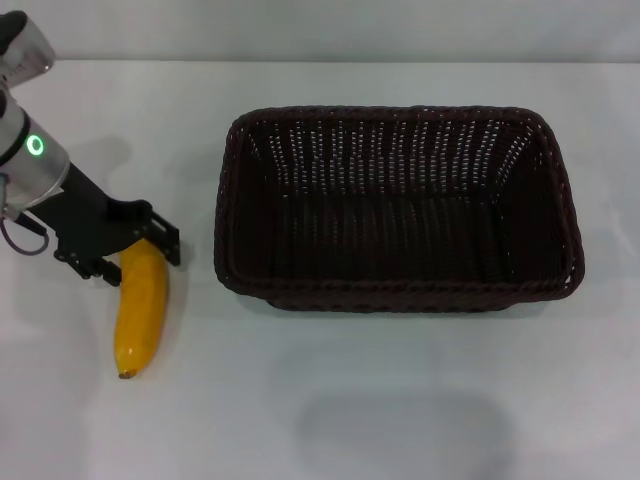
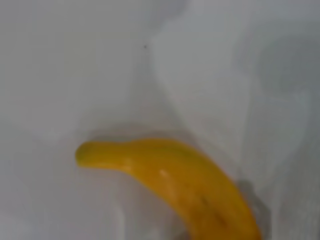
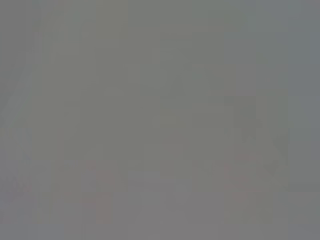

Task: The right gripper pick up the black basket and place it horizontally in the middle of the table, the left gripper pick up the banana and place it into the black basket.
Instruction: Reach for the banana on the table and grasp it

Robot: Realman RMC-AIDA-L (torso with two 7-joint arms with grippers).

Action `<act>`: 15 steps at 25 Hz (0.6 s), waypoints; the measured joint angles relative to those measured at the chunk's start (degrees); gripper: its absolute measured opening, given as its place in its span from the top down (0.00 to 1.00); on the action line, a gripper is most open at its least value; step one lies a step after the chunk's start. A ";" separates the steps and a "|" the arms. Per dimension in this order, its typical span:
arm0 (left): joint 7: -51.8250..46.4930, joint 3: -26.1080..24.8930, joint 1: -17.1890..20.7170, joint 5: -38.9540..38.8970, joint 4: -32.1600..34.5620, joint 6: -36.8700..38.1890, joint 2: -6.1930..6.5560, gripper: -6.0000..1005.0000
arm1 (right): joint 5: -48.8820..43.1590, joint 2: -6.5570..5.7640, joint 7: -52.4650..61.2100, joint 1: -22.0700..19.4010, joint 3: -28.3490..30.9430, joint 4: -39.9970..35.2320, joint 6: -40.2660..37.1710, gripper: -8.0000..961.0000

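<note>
At the far left of the head view we see the left gripper [image 1: 138, 252] low over the table [image 1: 400, 400], reaching in from the upper left corner on its silver and black arm, a green ring lit on the wrist. Its black fingers [image 1: 165, 240] straddle the far end of the banana [image 1: 140, 310], one on each side. We cannot tell whether they press on the peel or only flank it.

The banana lies flat on the white tabletop at the left side, running from far to near, its dark tip pointing toward the near edge. In the left wrist view we see the banana [image 2: 185, 185] close up, curved and yellow, resting on the bare table [image 2: 75, 75] with a soft shadow around it. That arm's own fingers do not show in this view.

Moving right, we see a strip of bare table between the fruit and the black basket [image 1: 395, 290]. The basket sits upright around the middle of the table, its long side running left to right, its braided rim level and its inside holding nothing.

The right gripper does not show in any view. The right wrist view gives us only a flat grey field.
</note>
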 joint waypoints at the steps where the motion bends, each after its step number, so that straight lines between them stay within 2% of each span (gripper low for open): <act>1: -0.01 0.70 -0.03 0.36 -0.17 0.10 -0.14 0.18 | 0.00 -0.01 0.00 0.00 0.00 0.00 0.00 0.11; 6: 0.09 2.44 -0.61 0.96 -0.37 0.31 -0.46 0.19 | -0.04 -0.09 -0.05 0.00 0.00 0.00 -0.01 0.11; 11: 1.45 2.50 -1.21 0.95 1.07 0.32 -0.64 0.34 | -0.08 -0.28 -0.08 -0.39 -0.05 0.00 -0.01 0.11; 15: 1.80 2.50 -0.07 0.68 6.79 -0.78 -1.17 0.45 | -0.07 -0.33 -0.09 -0.66 -0.09 -0.03 -0.01 0.11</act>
